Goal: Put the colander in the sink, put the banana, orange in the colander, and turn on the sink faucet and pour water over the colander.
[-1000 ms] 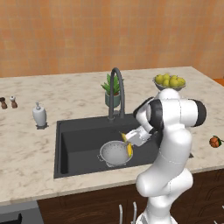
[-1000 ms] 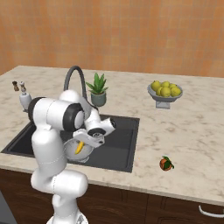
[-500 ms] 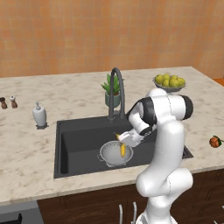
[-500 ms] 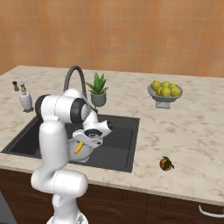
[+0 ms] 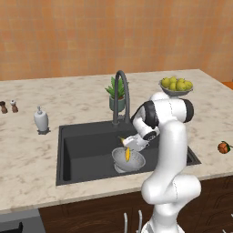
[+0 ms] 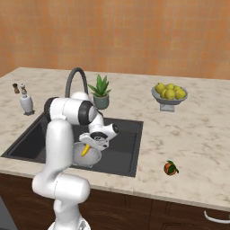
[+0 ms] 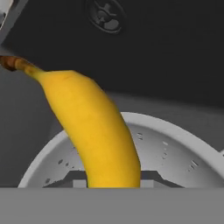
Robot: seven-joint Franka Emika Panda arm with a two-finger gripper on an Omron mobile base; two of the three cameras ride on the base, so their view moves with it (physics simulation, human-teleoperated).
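Note:
The silvery colander (image 5: 137, 163) (image 6: 93, 158) sits in the dark sink (image 5: 86, 145) (image 6: 122, 140), right of the middle. My gripper (image 5: 130, 146) (image 6: 90, 143) hovers just above it, shut on the yellow banana (image 5: 127, 154) (image 6: 85, 150), whose lower end hangs inside the bowl. In the hand view the banana (image 7: 94, 127) crosses in front of the colander's holed wall (image 7: 175, 148), the fingertips showing at the bottom, with the round drain (image 7: 105, 15) beyond. The orange (image 5: 223, 147) (image 6: 170, 168) lies on the counter to the right of the sink. The gooseneck faucet (image 5: 122, 91) (image 6: 74, 81) arches over the back edge.
A footed bowl of yellow-green fruits (image 5: 176, 85) (image 6: 169, 93) stands at the back right. A potted plant (image 5: 116, 93) (image 6: 100, 90) is behind the faucet. A white soap dispenser (image 5: 41, 120) (image 6: 26, 104) and two small shakers (image 5: 8, 106) (image 6: 19, 86) stand left of the sink.
The arm has barely moved with the banana, which was already over the colander. The banana's end now hangs in the bowl.

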